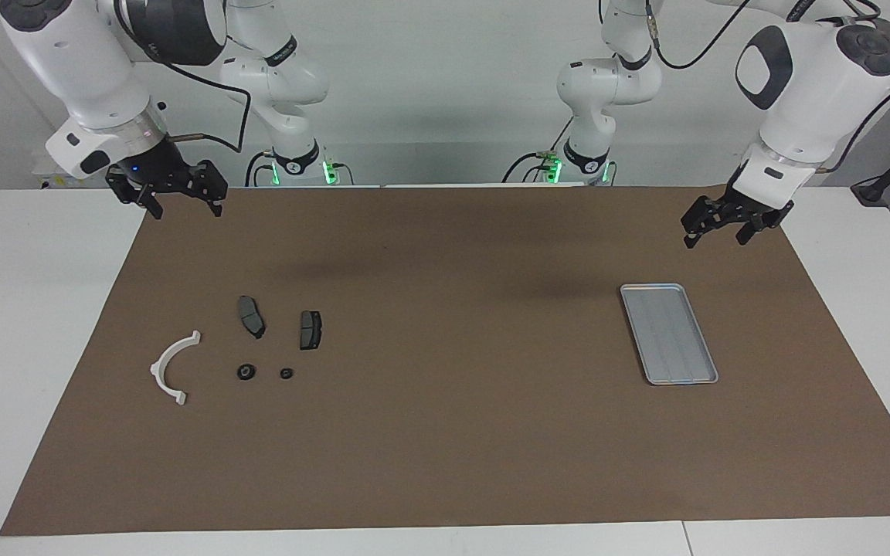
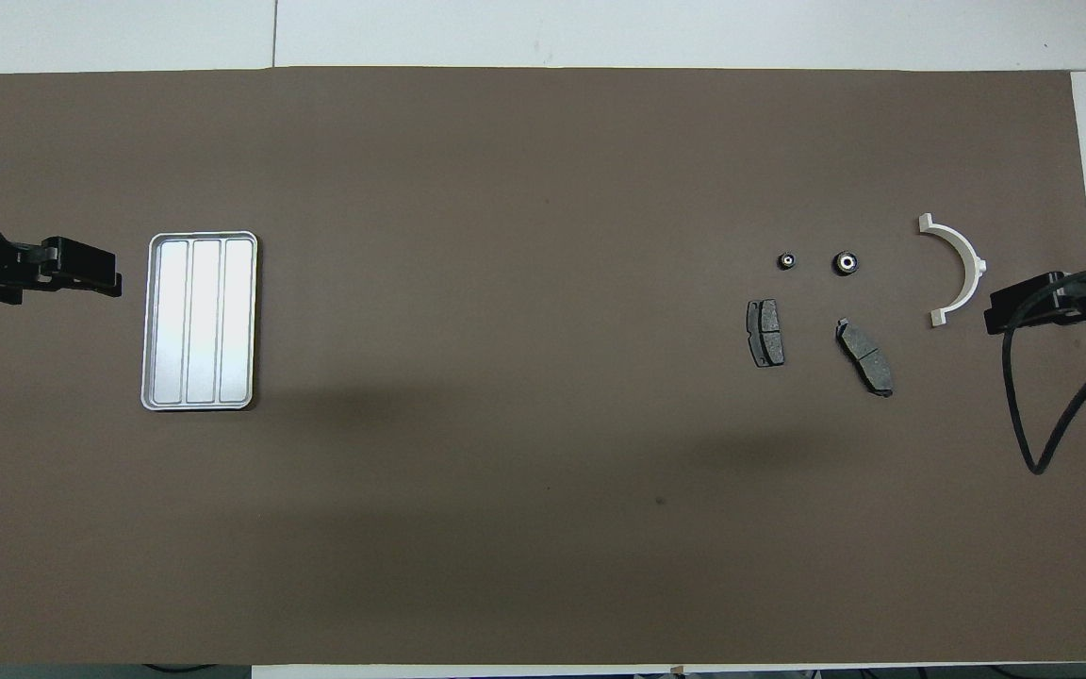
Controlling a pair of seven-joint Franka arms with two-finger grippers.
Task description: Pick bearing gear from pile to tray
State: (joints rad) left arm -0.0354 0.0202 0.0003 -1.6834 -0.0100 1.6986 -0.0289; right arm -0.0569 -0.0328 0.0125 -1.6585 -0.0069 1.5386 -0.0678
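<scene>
The pile lies on the brown mat toward the right arm's end. It holds a white curved arc [image 1: 171, 369] [image 2: 962, 267], two dark grey brake-pad plates [image 1: 251, 316] [image 1: 310, 330] [image 2: 864, 356] [image 2: 765, 332], and two small black rings [image 1: 246, 372] [image 1: 287, 374] [image 2: 846, 263] [image 2: 787, 261]. The rings lie farther from the robots than the plates. The silver tray [image 1: 669, 333] [image 2: 201, 321] lies empty toward the left arm's end. My right gripper [image 1: 186, 207] [image 2: 991, 316] hangs open and empty, high over the mat's edge beside the pile. My left gripper [image 1: 715, 235] [image 2: 114, 278] hangs open and empty, high beside the tray.
The brown mat [image 1: 453, 432] covers most of the white table [image 1: 35, 309]. A black cable [image 2: 1038, 415] loops down from the right arm over the mat's end. Both arm bases stand at the robots' edge of the table.
</scene>
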